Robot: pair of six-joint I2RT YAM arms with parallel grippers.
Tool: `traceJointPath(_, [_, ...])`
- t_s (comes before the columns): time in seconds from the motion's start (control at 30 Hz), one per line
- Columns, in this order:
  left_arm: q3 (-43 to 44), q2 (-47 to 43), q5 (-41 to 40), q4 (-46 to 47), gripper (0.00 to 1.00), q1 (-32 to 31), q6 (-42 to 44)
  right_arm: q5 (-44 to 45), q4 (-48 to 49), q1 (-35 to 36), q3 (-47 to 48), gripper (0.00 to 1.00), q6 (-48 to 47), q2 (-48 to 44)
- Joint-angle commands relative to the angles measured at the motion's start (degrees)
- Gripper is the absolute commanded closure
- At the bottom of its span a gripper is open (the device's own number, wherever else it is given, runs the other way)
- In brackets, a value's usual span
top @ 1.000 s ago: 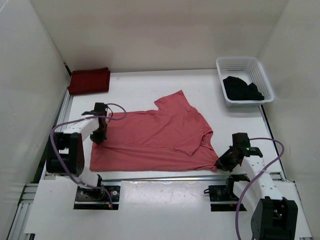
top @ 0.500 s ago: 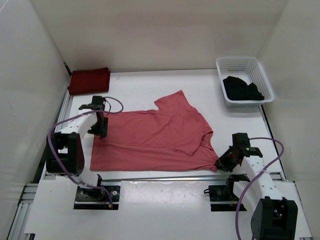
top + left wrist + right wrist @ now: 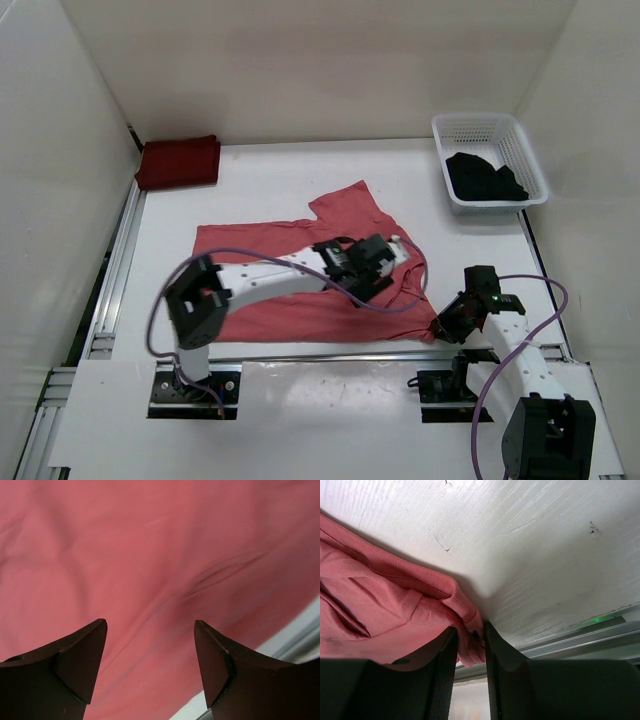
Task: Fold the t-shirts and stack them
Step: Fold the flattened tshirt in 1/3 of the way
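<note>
Lying flat on the worktop [image 3: 270,180] is one pink shirt [image 3: 250,240]. One red shirt [image 3: 178,162] sits in the far left corner, one black shirt [image 3: 485,180] in the far right basket [image 3: 490,125]. The left gripper [image 3: 150,624] jaws gape wide over the pink shirt; the right gripper [image 3: 470,635] jaws pinch its corner.

Three t-shirts [image 3: 178,162] [image 3: 245,240] [image 3: 485,178], one basket [image 3: 470,120], two arms [image 3: 265,275] [image 3: 515,350]
</note>
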Motion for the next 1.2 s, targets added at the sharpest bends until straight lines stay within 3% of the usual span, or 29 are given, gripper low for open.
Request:
traceJointPath(0.0, [5.9,6.4,7.6,2.1,0.19,-2.9,-0.2,4.1,0.1,0.1,-0.6,0.68,0.7,0.1])
traceJointPath(0.13, [12.5,14.1,11.1,3.4,0.22,-3.6,-0.2,4.7,0.1,0.1,-0.1,0.68,1.3,-0.5])
traceJointPath(0.4, [16.7,20.1,14.1,3.4,0.3,-4.1,-0.2,5.2,0.6,0.1,-1.7,0.68,1.3,-1.6])
traceJointPath(0.53, [17.4,21.7,12.9,3.4,0.45,-4.1,-0.2,5.2,0.6,0.1,-1.7,0.68,1.3,-2.1])
traceJointPath(0.6, [16.8,22.3,12.2,3.4,0.7,-4.1,-0.2,5.2,0.6,0.1,-1.7,0.68,1.3,-2.1])
traceJointPath(0.67, [16.1,22.3,11.6,3.4,0.84,-4.1,-0.2,5.2,0.6,0.1,-1.7,0.68,1.3,-2.1])
traceJointPath(0.7, [15.6,21.6,11.6,3.4,0.85,-4.1,-0.2,5.2,0.6,0.1,-1.7,0.68,1.3,-2.1])
traceJointPath(0.77, [15.6,20.9,12.1,2.9,0.77,-4.1,-0.2,5.2,0.6,0.1,-1.7,0.68,1.3,-2.1])
traceJointPath(0.83, [15.6,20.4,12.8,2.9,0.52,-4.1,-0.2,5.2,0.6,0.1,-1.7,0.68,1.3,-2.1])
traceJointPath(0.93, [16.2,20.4,13.4,2.4,0.35,-4.1,-0.2,4.7,0.6,0.1,-1.7,0.69,1.3,-2.1])
traceJointPath(1.1, [17.5,21.2,13.4,2.4,0.34,-4.1,-0.2,4.7,0.6,0.1,-1.7,0.7,1.3,-2.1])
traceJointPath(1.17, [17.5,22.0,12.2,2.4,0.38,-4.1,-0.2,4.7,0.6,0.1,-1.7,0.7,1.3,-2.1])
